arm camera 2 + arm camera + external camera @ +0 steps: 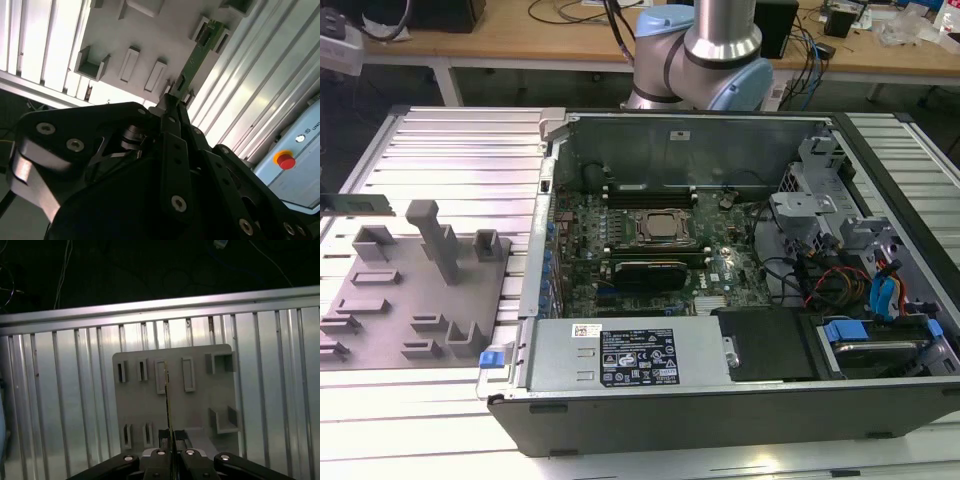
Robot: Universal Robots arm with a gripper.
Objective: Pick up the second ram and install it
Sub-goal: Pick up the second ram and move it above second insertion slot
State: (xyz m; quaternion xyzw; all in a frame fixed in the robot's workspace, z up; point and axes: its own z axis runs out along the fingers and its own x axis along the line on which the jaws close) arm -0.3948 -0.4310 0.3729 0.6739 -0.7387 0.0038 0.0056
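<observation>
In both wrist views my gripper [169, 436] is shut on the second ram [167, 400], a thin green circuit-board stick. In the first wrist view I see the stick edge-on, running out from the fingers [161, 434] over the grey fixture plate [200, 405]. In the second wrist view the ram [197, 52] reaches from the gripper [173, 100] towards a slotted holder on the plate [150, 30]. The stick hangs above the plate. The open computer case [720, 260] with its motherboard [650, 230] lies in the middle of the exterior view.
The grey fixture plate [410, 290] with upright holders sits on the ribbed metal table [460, 150], at the exterior view's left of the case. The arm's base [705, 55] stands behind the case. A power supply [630, 355], drive bays and cables [860, 280] fill the case's near and right side.
</observation>
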